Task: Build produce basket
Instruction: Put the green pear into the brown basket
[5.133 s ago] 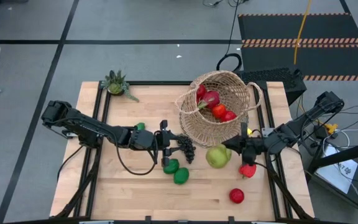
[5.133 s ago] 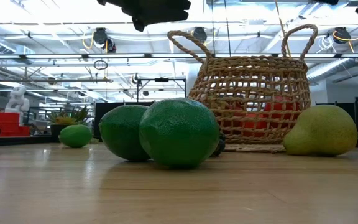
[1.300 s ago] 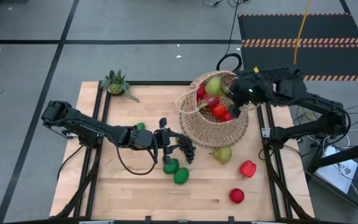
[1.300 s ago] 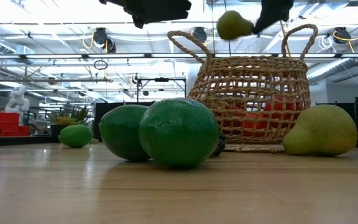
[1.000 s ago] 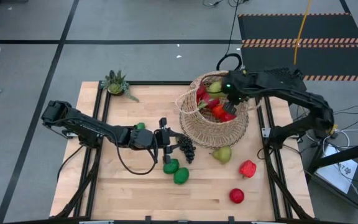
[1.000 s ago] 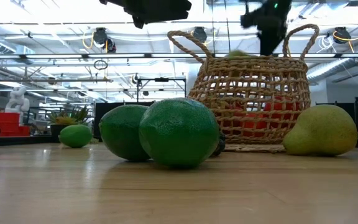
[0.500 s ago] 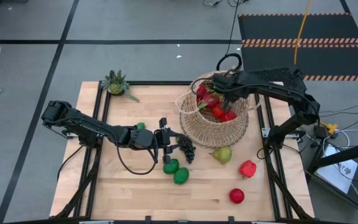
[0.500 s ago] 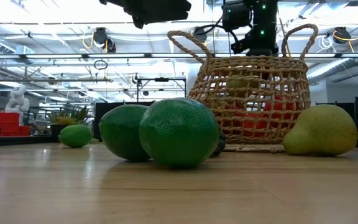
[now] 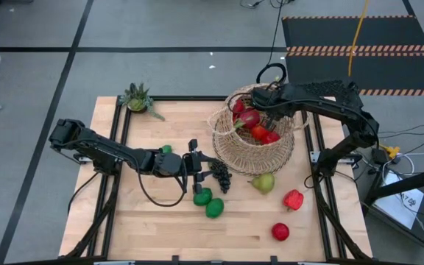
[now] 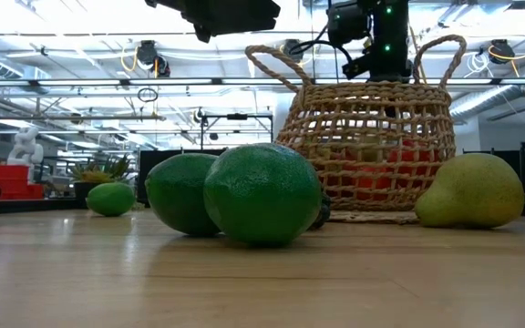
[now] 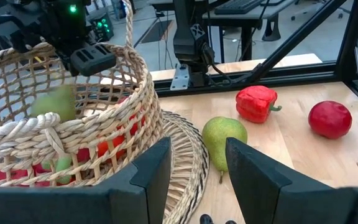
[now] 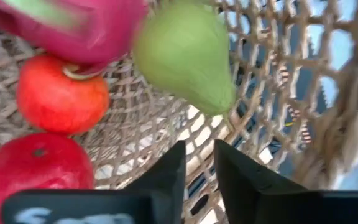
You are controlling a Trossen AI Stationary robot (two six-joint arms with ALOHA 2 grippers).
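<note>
The woven basket point(image 9: 230, 151) stands at the table's far right with red fruit and a pink dragon fruit point(image 12: 73, 25) inside. A green pear point(image 12: 185, 56) is loose inside the basket, clear of my right gripper point(image 12: 199, 168). That gripper points down into the basket's mouth point(image 9: 265, 107), open. My left gripper point(image 9: 197, 168) hovers open at mid-table, level, beside the dark grapes point(image 9: 220, 175), with nothing between its fingers point(image 11: 151, 177). On the table lie two limes point(image 9: 207, 202), a second pear point(image 9: 263, 182), a red pepper point(image 9: 293, 199) and a red apple point(image 9: 280, 231).
A small potted plant point(image 9: 138, 98) stands at the far left corner, and a small lime point(image 9: 166, 149) lies beside my left arm. Black rails run along the table's left and right sides. Bare wood lies along the near edge point(image 9: 160, 228).
My right gripper has carried the pear over the basket's rim, tipped further downward and sunk into the basket's mouth. It has let go of the pear, which has dropped inside among the other fruit.
</note>
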